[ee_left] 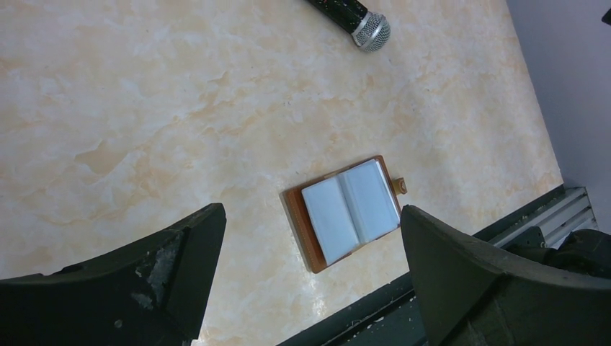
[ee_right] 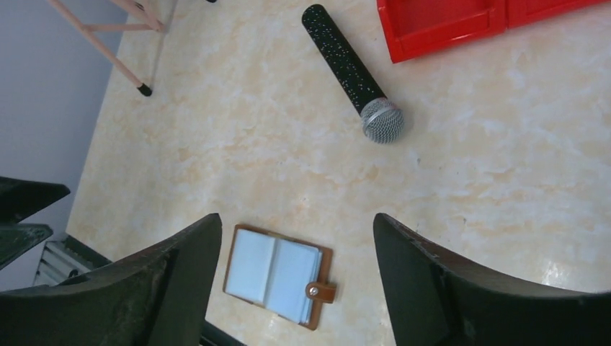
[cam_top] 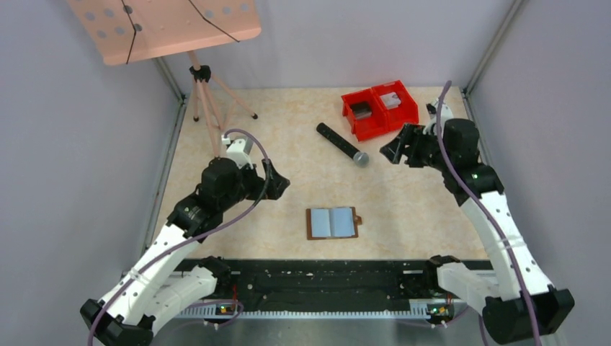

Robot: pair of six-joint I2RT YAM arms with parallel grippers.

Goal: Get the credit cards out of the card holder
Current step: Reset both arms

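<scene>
Card holder, open, apart from left pincer

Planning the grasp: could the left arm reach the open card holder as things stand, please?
Probably yes: the card holder lies open on bare table, with nothing between it and the open left gripper.

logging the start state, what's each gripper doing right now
Left gripper: open, holding nothing.
Right gripper: open, holding nothing.
The card holder lies open on the table, untouched.
</scene>
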